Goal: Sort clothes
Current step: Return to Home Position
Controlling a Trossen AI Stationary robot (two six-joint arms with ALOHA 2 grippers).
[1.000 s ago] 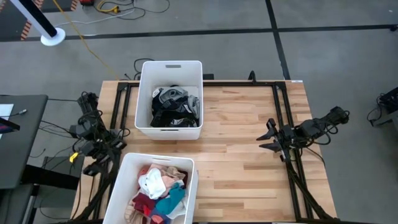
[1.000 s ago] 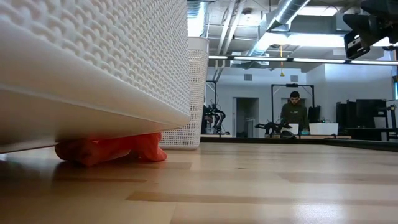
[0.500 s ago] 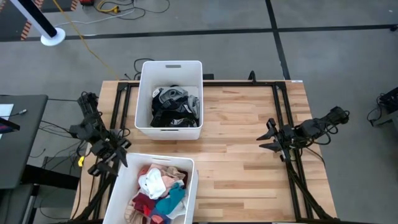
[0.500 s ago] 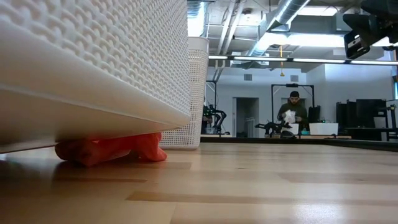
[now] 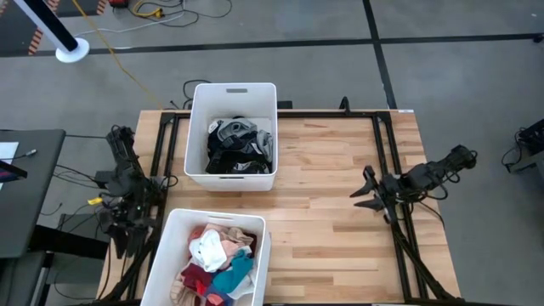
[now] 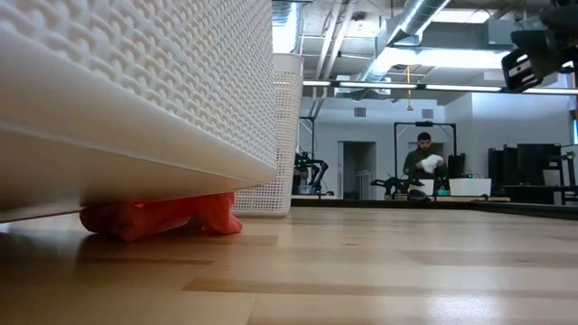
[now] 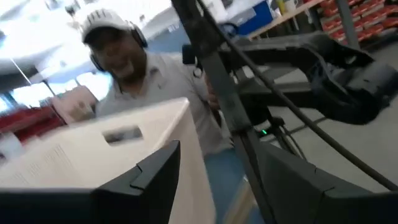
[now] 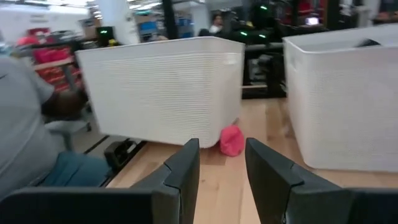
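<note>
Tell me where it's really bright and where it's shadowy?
Low view: ceiling lights glare; shadow lies under the near bin by the red garment. Left wrist view: bright glare behind the person. High view: even light on the table.

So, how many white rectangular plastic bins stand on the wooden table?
2. One white rectangular plastic bin, upper in the high view, holds black and grey clothes; the second bin, at the wooden table's lower left corner, holds pink, white and teal clothes.
</note>
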